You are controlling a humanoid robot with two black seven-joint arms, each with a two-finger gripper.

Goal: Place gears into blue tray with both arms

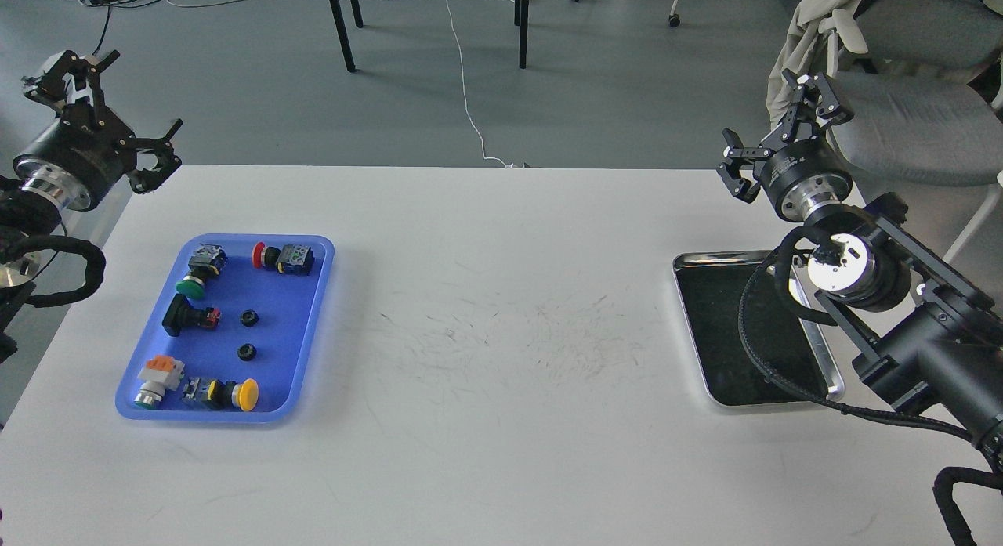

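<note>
The blue tray [305,327] lies on the left of the white table. Two small black gears [249,319] [247,352] rest in its middle, among several coloured push-button switches. My left gripper [110,107] hovers above the table's far left corner, open, nothing between its fingers. My right gripper [780,127] hangs over the far right edge of the table, beyond the steel tray, also open with nothing in it.
A shiny steel tray [693,262] with a dark inside sits at the right, partly covered by my right arm and its cable. A chair [901,99] with cloth stands behind the right arm. Table legs and cables lie on the floor beyond.
</note>
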